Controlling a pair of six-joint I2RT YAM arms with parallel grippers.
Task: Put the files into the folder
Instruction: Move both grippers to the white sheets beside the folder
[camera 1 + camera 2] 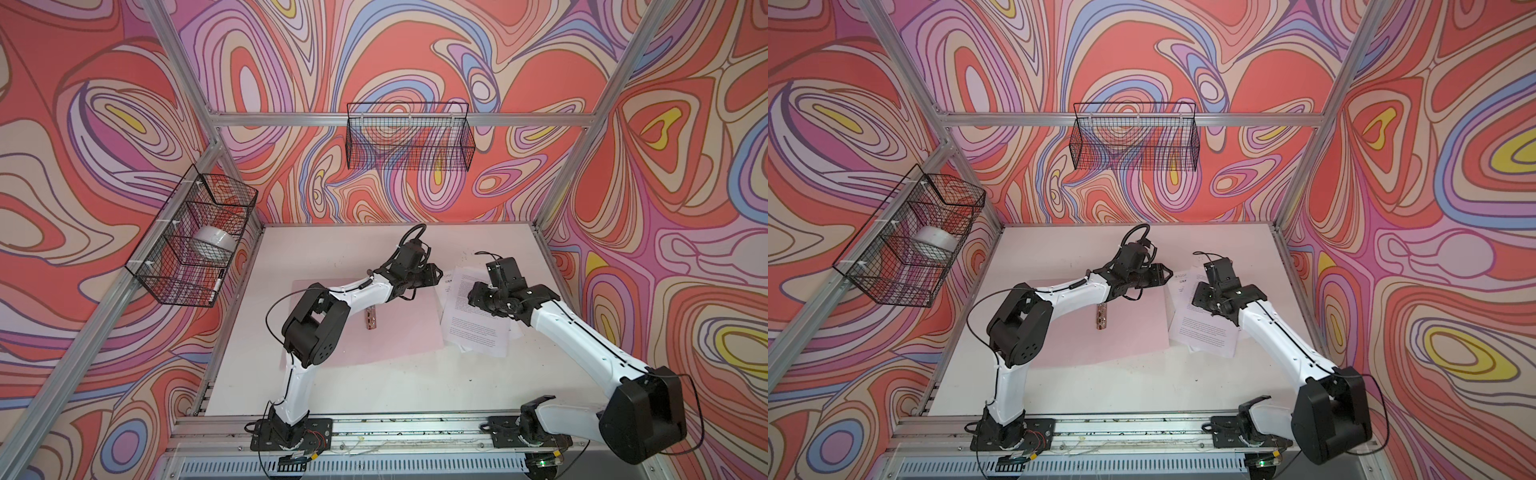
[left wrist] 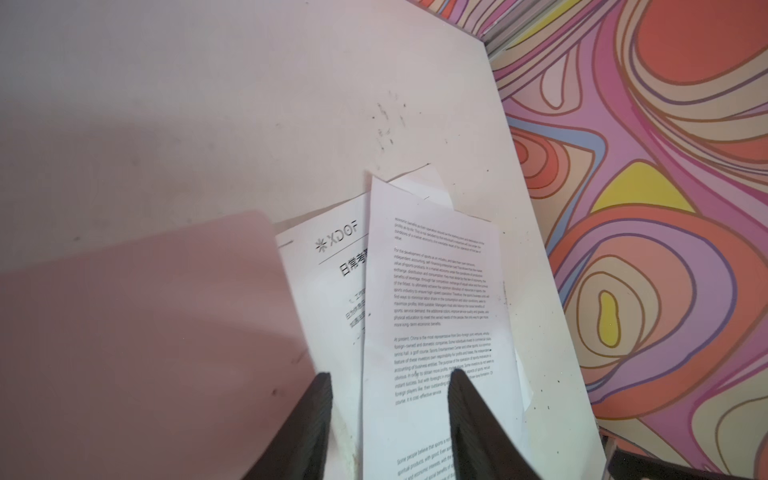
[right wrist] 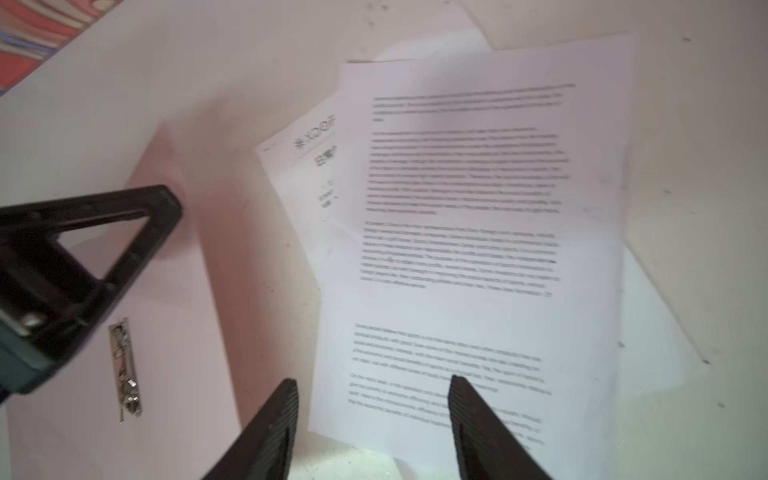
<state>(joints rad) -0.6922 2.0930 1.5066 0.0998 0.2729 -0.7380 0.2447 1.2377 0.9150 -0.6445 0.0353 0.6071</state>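
- A pale-pink folder [image 1: 399, 336] is lying open and flat in the middle of the white counter [image 1: 332, 249], with its small metal clip [image 1: 370, 319] showing along the spine.
- The files [image 1: 473, 328], a few white printed sheets, are lying in a loose, fanned pile on the counter. In both top views the pile is sitting right against the folder's right-hand edge, all of it outside the folder.
- A sheet of dense paragraphs [image 2: 436, 291] is lying on top of the pile, partly covering a headed sheet [image 2: 332, 266] beneath it.
- The left hand [image 2: 390, 378] is reaching across the folder and hovering over the pile's folder-side edge. Its jaws are standing partly apart with nothing between them.
- The right hand [image 3: 374, 380] is hanging over the top sheet from the opposite side, its jaws also parted and gripping nothing. Its wrist view is blurred.
- Two black wire baskets are hanging on the swirl-patterned walls. The back basket [image 1: 409, 137] is hanging on the rear wall, and the side basket [image 1: 195, 237] on the left is holding a white round object [image 1: 216, 241].
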